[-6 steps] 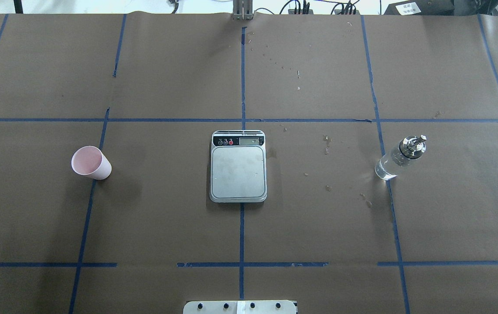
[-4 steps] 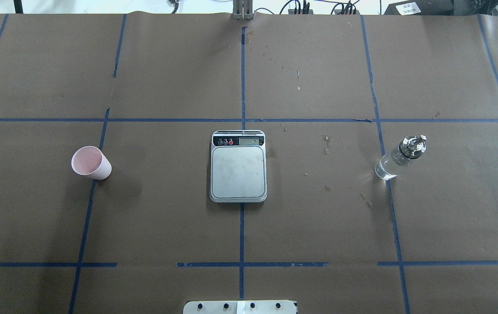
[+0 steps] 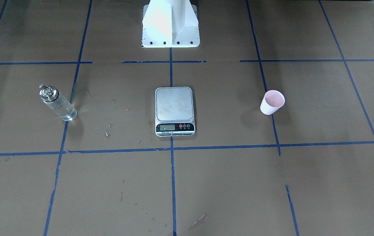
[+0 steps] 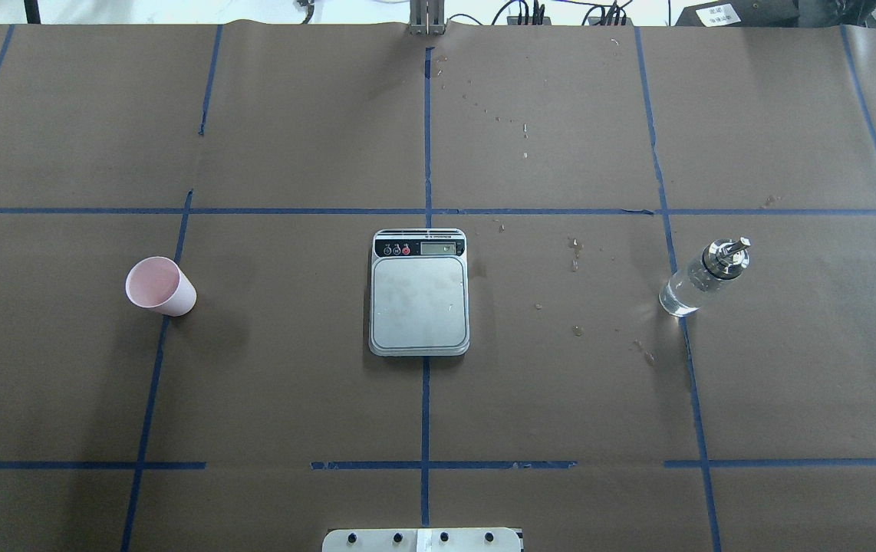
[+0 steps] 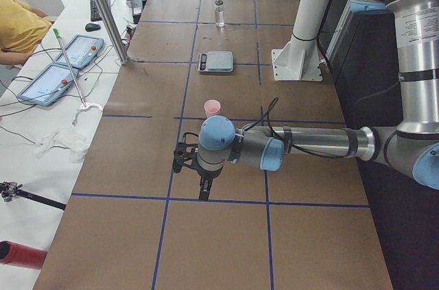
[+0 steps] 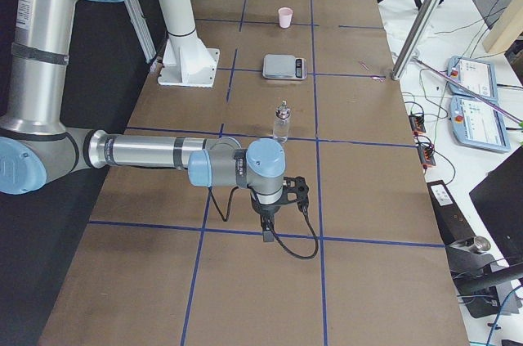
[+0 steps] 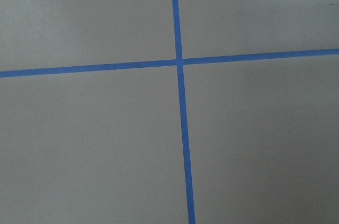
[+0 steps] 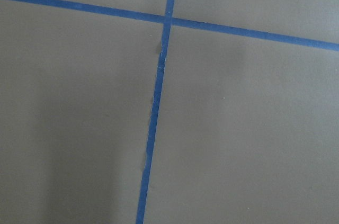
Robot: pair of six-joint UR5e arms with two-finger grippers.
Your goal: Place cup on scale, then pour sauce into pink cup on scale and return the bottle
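Observation:
The pale pink cup (image 4: 159,286) stands upright and empty on the table's left part; it also shows in the front view (image 3: 272,102). The steel scale (image 4: 419,291) lies at the centre with nothing on it. The clear glass bottle (image 4: 703,277) with a metal pourer cap stands on the right, holding clear sauce. Both grippers show only in the side views: the left gripper (image 5: 204,190) points down, well on the near side of the cup (image 5: 212,107). The right gripper (image 6: 267,230) points down on the near side of the bottle (image 6: 282,123). I cannot tell whether either is open or shut.
Brown paper with blue tape lines (image 4: 426,130) covers the table. Small wet spots (image 4: 575,251) lie between scale and bottle. The white robot pedestal (image 3: 170,24) stands behind the scale in the front view. An operator (image 5: 17,26), tablets (image 5: 51,83) and a metal post (image 5: 103,9) are beside the table.

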